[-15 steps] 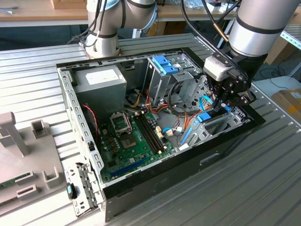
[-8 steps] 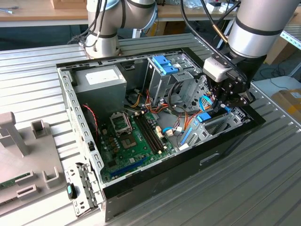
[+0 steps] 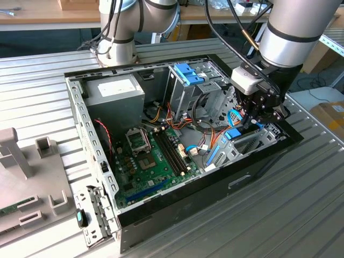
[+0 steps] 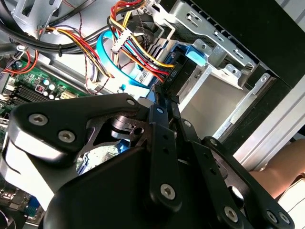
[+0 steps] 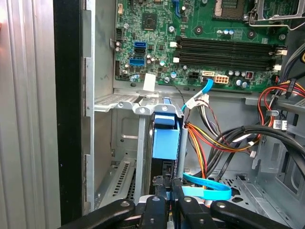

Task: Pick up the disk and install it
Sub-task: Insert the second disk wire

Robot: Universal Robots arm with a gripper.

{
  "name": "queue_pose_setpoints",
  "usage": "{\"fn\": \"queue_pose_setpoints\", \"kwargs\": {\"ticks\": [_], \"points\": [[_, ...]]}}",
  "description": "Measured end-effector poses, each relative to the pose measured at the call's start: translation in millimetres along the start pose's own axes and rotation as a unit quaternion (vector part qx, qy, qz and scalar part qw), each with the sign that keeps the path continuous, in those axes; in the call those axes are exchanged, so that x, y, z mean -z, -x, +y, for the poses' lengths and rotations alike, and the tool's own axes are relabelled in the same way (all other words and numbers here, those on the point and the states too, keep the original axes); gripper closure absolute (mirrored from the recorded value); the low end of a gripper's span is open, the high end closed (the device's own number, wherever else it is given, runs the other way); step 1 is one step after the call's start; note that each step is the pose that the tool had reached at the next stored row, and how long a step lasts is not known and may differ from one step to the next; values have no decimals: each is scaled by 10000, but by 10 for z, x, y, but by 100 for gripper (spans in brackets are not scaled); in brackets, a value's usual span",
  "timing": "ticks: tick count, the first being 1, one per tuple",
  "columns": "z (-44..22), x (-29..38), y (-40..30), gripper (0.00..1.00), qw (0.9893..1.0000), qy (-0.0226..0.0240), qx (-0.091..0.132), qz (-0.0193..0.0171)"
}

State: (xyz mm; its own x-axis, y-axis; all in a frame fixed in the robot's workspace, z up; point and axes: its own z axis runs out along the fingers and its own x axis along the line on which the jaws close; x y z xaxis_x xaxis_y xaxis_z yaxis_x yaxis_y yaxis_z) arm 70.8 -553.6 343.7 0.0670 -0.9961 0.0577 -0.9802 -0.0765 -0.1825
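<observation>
While the arm leans in from the upper right of the exterior view, its gripper (image 3: 252, 122) is down inside the open computer case (image 3: 80, 115), at the bay on the right side of the frame. The disk (image 5: 167, 150) stands on edge in the grey metal bay (image 5: 126, 136) in the lower middle of the first wrist view, its light-blue carrier showing as a tab at the top and a rail down the side. In that view the black fingers (image 5: 164, 202) are drawn close together at the bottom of the frame, pinching the near edge of the disk between their tips. In the second wrist view the same narrow tips (image 4: 159, 98) reach the disk's dark end just below a bundle of coloured power wires (image 4: 138, 50) and a looped blue data cable (image 4: 105, 57). The green motherboard (image 3: 148, 158) lies in the centre of the case, with the grey power supply (image 3: 115, 91) in its upper-left corner and a tall drive cage with a blue latch (image 3: 188, 75) behind.
</observation>
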Motion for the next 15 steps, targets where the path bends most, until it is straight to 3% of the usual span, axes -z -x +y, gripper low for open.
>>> {"fn": "queue_pose_setpoints", "kwargs": {"ticks": [2,5,15], "points": [[-7,37,-1,84,10000,0,0,-2],[-8,39,-1,84,10000,0,0,-1],[4,9,5,84,10000,0,-5,2]]}}
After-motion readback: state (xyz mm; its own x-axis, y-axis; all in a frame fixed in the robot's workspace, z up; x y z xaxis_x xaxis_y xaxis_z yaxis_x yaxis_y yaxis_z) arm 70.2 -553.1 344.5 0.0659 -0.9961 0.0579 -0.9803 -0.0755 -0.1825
